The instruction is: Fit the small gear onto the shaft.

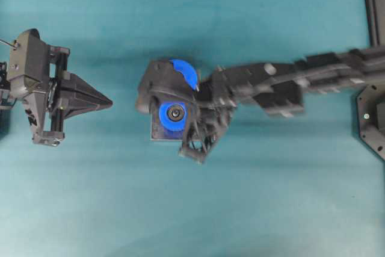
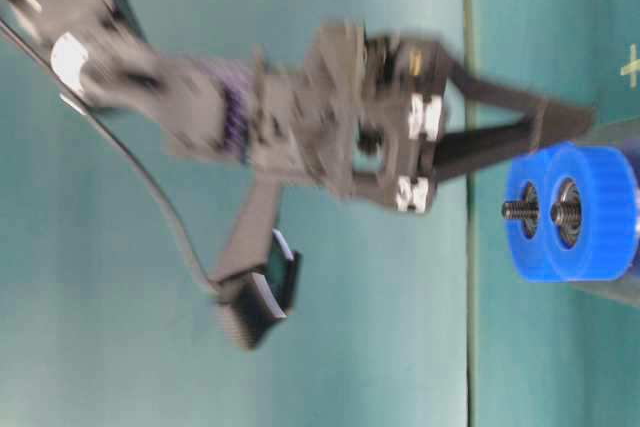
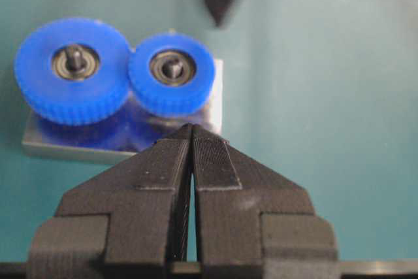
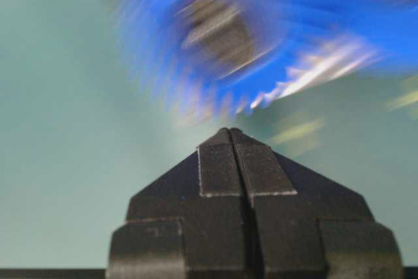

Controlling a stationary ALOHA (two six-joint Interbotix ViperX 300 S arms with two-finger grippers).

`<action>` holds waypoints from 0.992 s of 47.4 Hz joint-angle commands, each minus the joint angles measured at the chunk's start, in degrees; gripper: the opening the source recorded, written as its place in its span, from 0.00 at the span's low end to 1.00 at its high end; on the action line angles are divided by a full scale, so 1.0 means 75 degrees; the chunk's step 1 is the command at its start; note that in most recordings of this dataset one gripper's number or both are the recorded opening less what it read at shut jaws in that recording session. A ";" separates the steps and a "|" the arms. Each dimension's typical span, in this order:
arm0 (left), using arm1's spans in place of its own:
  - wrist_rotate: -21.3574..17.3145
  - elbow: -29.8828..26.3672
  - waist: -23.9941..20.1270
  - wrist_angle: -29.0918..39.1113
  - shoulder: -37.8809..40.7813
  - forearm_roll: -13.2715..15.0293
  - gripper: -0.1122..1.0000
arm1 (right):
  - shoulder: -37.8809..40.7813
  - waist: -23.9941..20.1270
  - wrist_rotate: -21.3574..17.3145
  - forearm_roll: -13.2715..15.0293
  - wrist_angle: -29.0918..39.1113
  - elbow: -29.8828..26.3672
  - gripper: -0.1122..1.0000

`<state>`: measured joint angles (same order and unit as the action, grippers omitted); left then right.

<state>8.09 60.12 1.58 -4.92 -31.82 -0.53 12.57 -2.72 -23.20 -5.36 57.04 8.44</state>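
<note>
Sitting on the shaft (image 3: 172, 67), the small gear (image 3: 172, 74) lies just ahead of the left end effector (image 3: 192, 130), whose fingers are pressed together on nothing, and its teeth touch the larger gear (image 3: 73, 70) on the same dark plate (image 3: 124, 136). Closed and empty too (its wrist view is badly blurred), the right end effector (image 4: 230, 136) hangs near both gears over the teal surface (image 1: 252, 197).

Place: a robotics lab bench or test rig
Surface: plain teal mat (image 1: 252, 209) covering the whole table (nothing domestic on it)
Equipment: black robot arm (image 1: 313, 73) reaching in, black mounting base (image 1: 372, 118) at the edge
Cabling: loose cable (image 2: 150, 187)
</note>
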 commanded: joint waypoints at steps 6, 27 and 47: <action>0.0012 -0.0082 0.0012 -0.0070 -0.0035 -0.0012 0.10 | -0.0176 0.0398 -0.0059 0.0258 -0.0527 -0.0445 0.08; 0.0012 -0.0082 0.0012 -0.0070 -0.0070 -0.0012 0.10 | 0.0691 0.0738 0.0258 0.0270 -0.0633 -0.0867 0.08; 0.0012 -0.0070 0.0012 -0.0234 -0.0035 -0.0023 0.10 | -0.0070 0.0551 -0.0129 0.0023 -0.0785 0.0375 0.08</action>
<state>8.09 60.12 1.58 -5.89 -31.90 -0.53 14.50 1.93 -23.12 -5.01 50.71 9.49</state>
